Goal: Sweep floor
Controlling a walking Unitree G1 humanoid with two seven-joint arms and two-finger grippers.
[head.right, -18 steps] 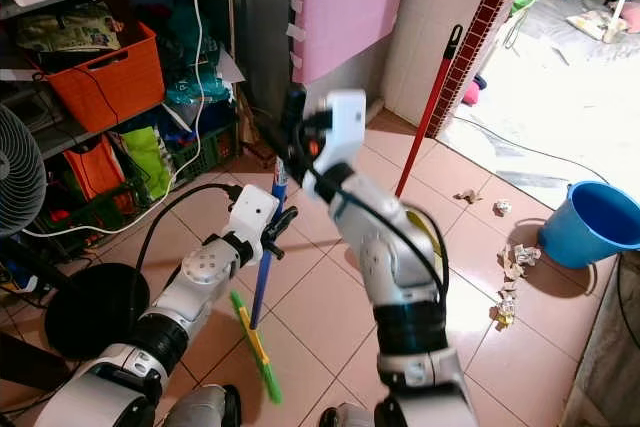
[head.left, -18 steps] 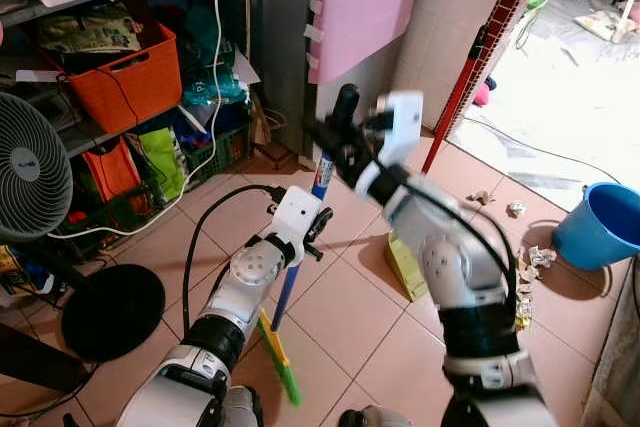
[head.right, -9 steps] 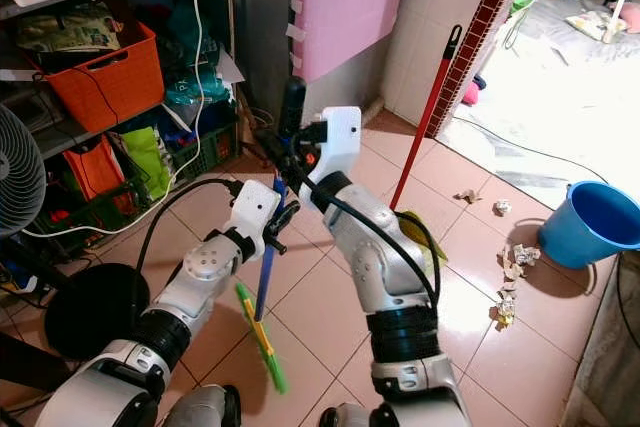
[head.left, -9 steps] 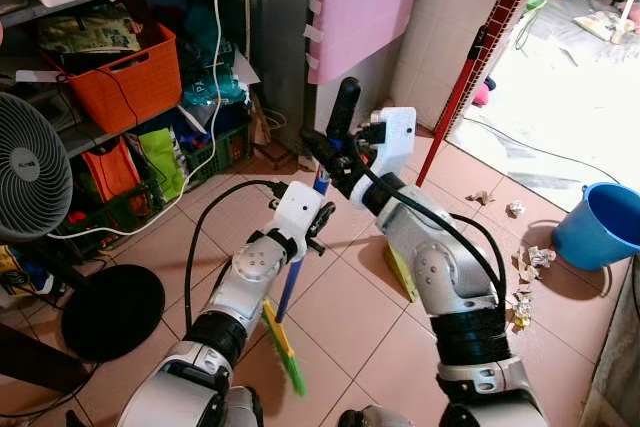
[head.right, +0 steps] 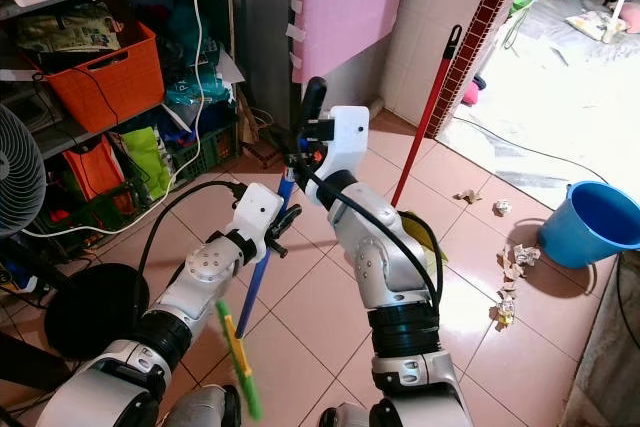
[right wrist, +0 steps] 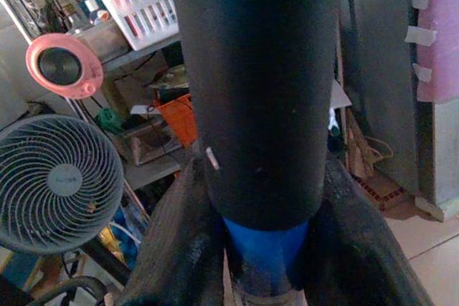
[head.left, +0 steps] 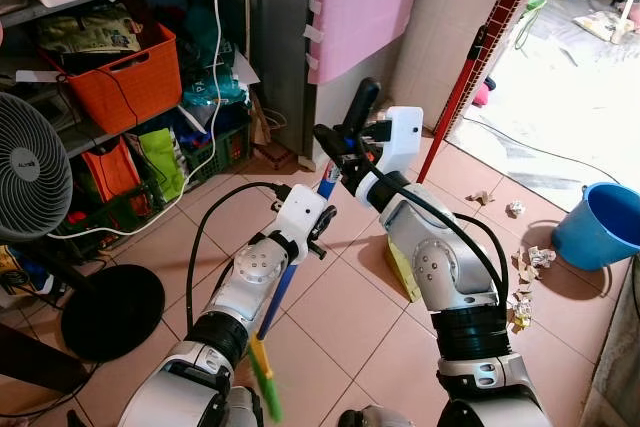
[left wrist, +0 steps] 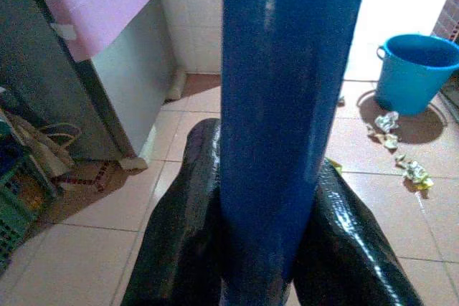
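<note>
A broom with a blue handle point(head.left: 287, 280), a black grip point(head.left: 360, 104) at its top and a green and yellow head point(head.left: 262, 379) slants across the tiled floor before me. My left gripper point(head.left: 317, 226) is shut on the blue handle about halfway up; the left wrist view has the handle point(left wrist: 283, 105) squeezed between both fingers. My right gripper point(head.left: 344, 147) is shut on the bottom of the black grip point(right wrist: 254, 91). Crumpled paper scraps point(head.left: 530, 265) lie on the tiles to the right, near a blue bucket point(head.left: 598, 223).
A dustpan's red handle point(head.left: 455, 97) leans on the tiled wall. The yellow dustpan point(head.left: 402, 265) lies behind my right arm. At the left are a standing fan point(head.left: 30, 177) with a round black base point(head.left: 112, 310), and cluttered shelves with an orange basket point(head.left: 128, 75). A pink board point(head.left: 365, 2) hangs on the cabinet.
The broom's top has tipped to the right with my right gripper, and the green head has swung back toward me and to the left. Both grippers keep their hold.
</note>
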